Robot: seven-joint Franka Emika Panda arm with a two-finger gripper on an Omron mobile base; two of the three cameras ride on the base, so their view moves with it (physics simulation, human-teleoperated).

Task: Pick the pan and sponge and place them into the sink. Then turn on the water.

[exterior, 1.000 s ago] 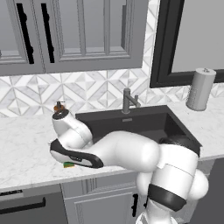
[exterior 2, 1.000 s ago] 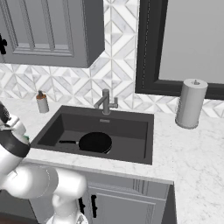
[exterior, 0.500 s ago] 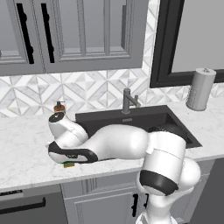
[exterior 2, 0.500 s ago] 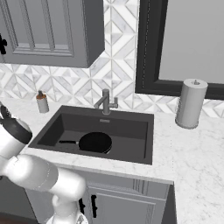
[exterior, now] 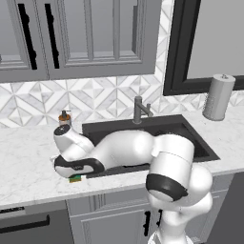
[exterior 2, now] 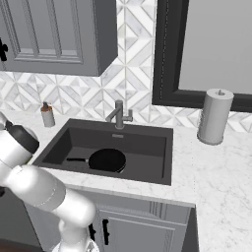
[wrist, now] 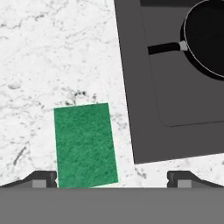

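Note:
The green sponge (wrist: 84, 144) lies flat on the white marble counter, left of the sink (wrist: 183, 96) and near the counter's front edge. My gripper (wrist: 113, 178) hangs open above it, and the sponge sits toward the left fingertip (wrist: 43, 177), off centre. In the left base view the hand covers most of the sponge (exterior: 75, 179). The black pan (exterior 2: 107, 160) rests inside the sink (exterior 2: 147, 147), its handle pointing left. Another look at the pan (wrist: 208, 37) comes from the hand view. No water is in view at the faucet (exterior 2: 118, 114).
A small soap bottle (exterior: 64, 118) stands at the back of the counter, left of the sink. A paper towel roll (exterior 2: 214, 116) stands on the counter to the right. Wall cabinets hang above the counter.
The arm has swung away from the counter's front edge, bringing the hand lower over the sponge. The jaws stayed open. Pan and sponge have not moved.

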